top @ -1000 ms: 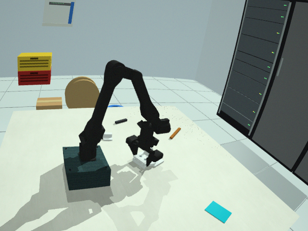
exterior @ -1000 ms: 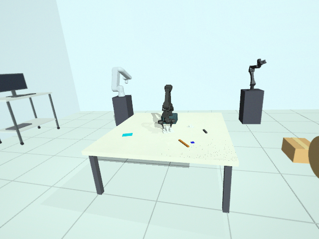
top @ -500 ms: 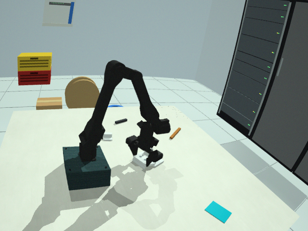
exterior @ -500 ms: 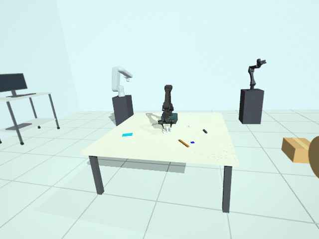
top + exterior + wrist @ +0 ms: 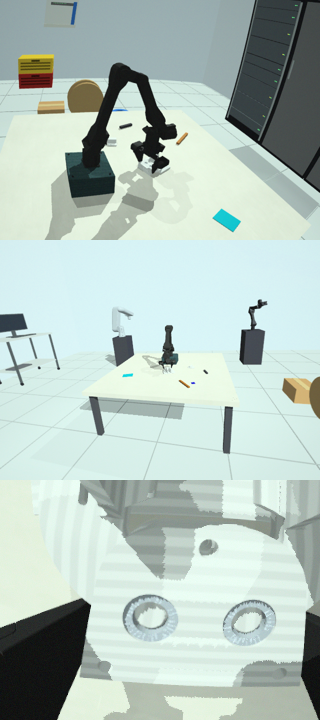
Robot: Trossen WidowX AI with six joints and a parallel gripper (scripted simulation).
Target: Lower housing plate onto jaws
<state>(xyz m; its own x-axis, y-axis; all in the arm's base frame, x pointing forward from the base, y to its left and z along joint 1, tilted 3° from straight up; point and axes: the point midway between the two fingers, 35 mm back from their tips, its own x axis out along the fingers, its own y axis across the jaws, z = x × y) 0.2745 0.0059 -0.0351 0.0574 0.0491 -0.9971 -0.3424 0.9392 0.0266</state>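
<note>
The white housing plate [image 5: 200, 652] [image 5: 146, 163] has two pale blue-grey ringed holes and a smaller hole. My gripper [image 5: 193, 614] [image 5: 147, 166] [image 5: 167, 367] is shut on it, with one dark finger at each side edge. The plate is low over the table, above other white parts of the assembly [image 5: 62, 545] [image 5: 165, 169]. These parts show beyond the plate's left and upper edges in the wrist view. The two jaws cannot be told apart clearly, and their stubs are hidden. Whether the plate touches the stubs or sits fully level cannot be told.
A small white part [image 5: 111, 142] [image 5: 190, 367] lies near the dark green arm base [image 5: 90, 186]. A black bar [image 5: 125, 126] [image 5: 205, 371], an orange bar [image 5: 182, 138] [image 5: 184, 383], a cyan card [image 5: 226, 220] [image 5: 127, 375] and a blue patch [image 5: 193, 382] are on the table [image 5: 51, 134] [image 5: 144, 387].
</note>
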